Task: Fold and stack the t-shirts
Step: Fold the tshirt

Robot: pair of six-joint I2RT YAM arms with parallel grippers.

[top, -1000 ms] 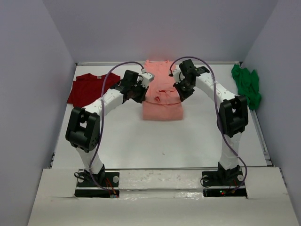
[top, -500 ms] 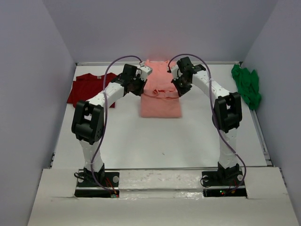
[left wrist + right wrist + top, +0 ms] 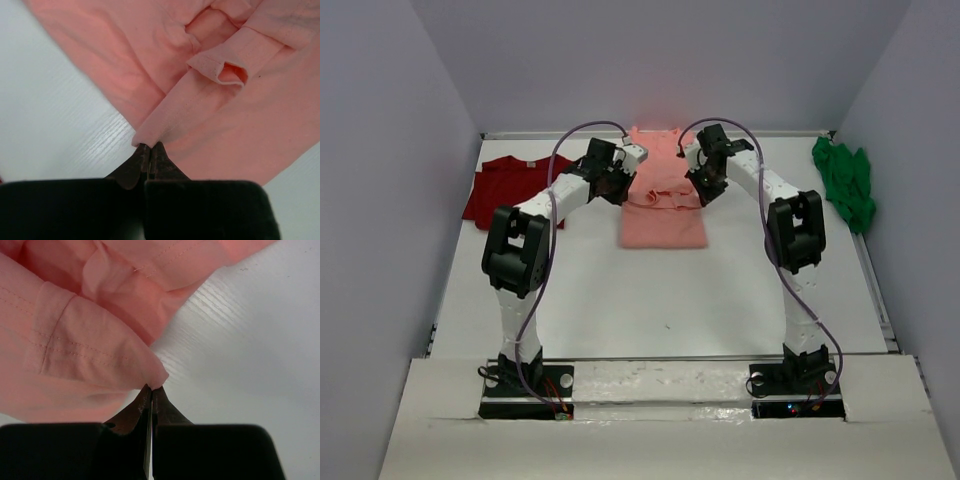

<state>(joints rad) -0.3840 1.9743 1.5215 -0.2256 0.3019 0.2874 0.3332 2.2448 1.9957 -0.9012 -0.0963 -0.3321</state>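
The salmon-pink t-shirt (image 3: 662,200) lies at the table's middle back, its lower part folded up over itself. My left gripper (image 3: 618,192) is shut on the shirt's left folded edge (image 3: 160,127). My right gripper (image 3: 701,192) is shut on its right folded edge (image 3: 100,355). Both hold the fold a little above the cloth below. The dark red t-shirt (image 3: 508,187) with a small neck label lies flat at the back left. The bright green t-shirt (image 3: 845,180) lies crumpled at the back right.
Grey walls close the table (image 3: 660,290) on the left, back and right. The arms' bases stand on the near ledge (image 3: 660,385).
Both grippers have carried the pinched pink edge from the shirt's middle toward the back. The fold has lengthened. The arms have stretched out farther.
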